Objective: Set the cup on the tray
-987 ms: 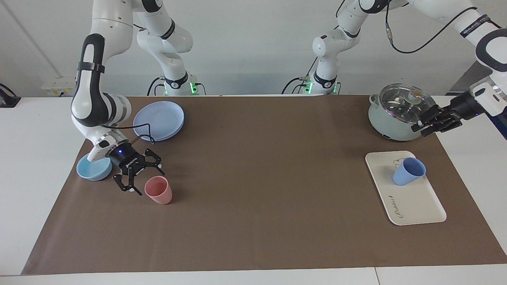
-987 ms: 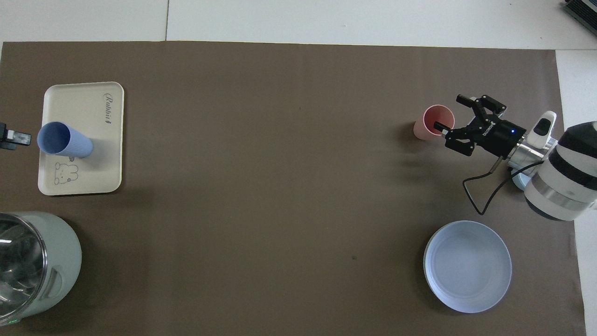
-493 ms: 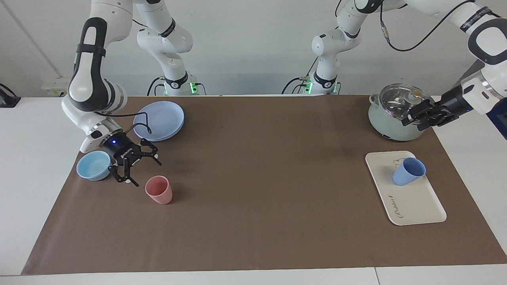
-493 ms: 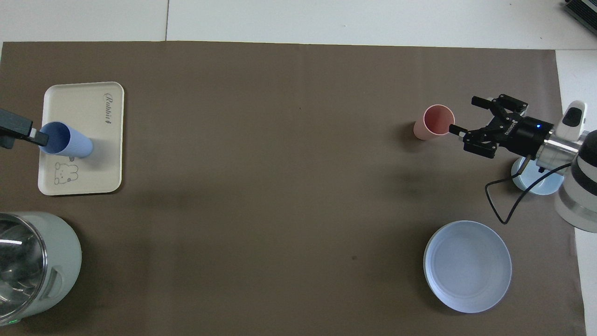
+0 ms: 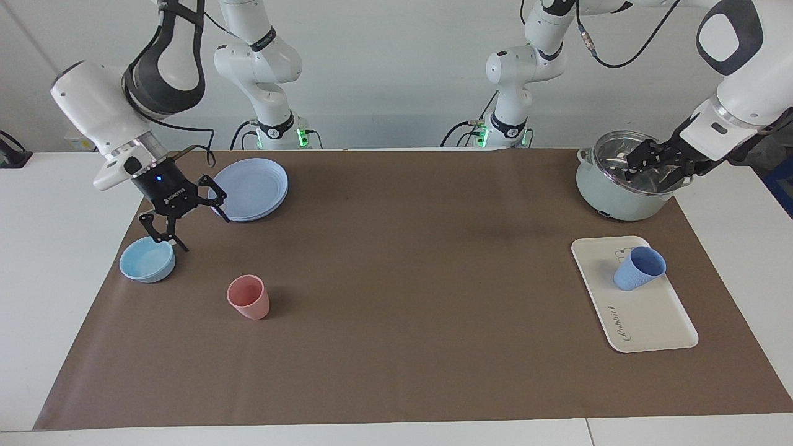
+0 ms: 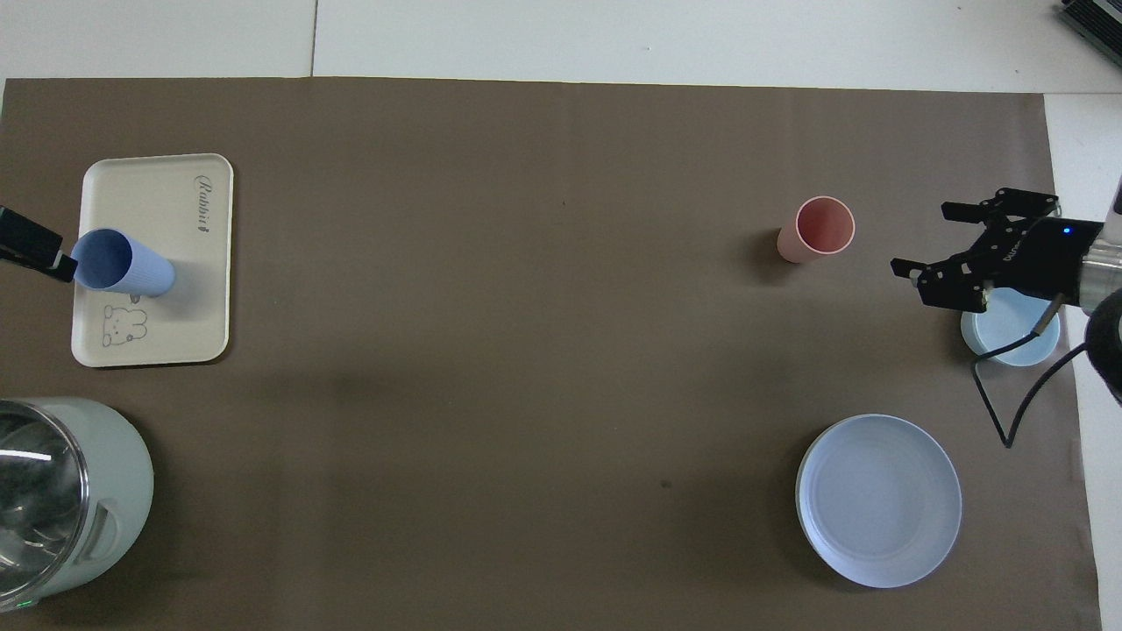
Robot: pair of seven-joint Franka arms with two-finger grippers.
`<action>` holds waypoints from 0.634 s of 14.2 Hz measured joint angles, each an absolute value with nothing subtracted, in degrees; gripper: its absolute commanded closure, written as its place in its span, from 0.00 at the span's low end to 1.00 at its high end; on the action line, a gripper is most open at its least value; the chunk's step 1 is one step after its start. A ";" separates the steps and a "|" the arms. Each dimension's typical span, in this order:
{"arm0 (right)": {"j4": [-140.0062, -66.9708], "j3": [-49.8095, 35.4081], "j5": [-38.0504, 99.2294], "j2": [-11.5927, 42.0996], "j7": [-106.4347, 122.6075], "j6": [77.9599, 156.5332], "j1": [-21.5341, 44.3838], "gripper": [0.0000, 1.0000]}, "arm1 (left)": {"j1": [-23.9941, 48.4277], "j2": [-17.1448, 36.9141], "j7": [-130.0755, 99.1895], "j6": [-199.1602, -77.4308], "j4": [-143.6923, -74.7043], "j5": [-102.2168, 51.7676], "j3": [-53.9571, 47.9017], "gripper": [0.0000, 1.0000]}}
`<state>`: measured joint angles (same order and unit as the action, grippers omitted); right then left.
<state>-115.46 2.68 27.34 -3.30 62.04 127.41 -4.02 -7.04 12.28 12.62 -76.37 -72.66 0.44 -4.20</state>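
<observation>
Fingers of both grippers spread, neither gripping anything.
We find the periwinkle cup [image 5: 639, 268] upright on the cream tray [image 5: 650, 322]; left gripper [image 5: 658, 166], raised over the lidded pot [image 5: 610, 198], is nearer than right gripper [image 5: 186, 218], over the bowl [image 5: 147, 261].

Place: a robot laboratory with a staged tabletop.
Robots: two white jointed arms [image 5: 254, 68] bolted at the table's edge, green lights at their bases, loose black cables.
Surface: white table [image 5: 37, 297] covered by a plain brown paper mat [image 5: 396, 297].
Backdrop: bare pale wall, a socket strip [image 5: 87, 139] at the right arm's end.
Props: plastic toy-like dishes, such as a round pale-blue plate [image 5: 249, 188] and a pink tapered tumbler [image 5: 248, 297], spread well apart.
</observation>
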 measured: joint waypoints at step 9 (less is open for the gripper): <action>-102.45 3.19 2.10 -3.97 14.96 108.86 0.11 0.00 | -3.12 8.11 5.21 -84.20 -80.62 0.83 -4.40 0.06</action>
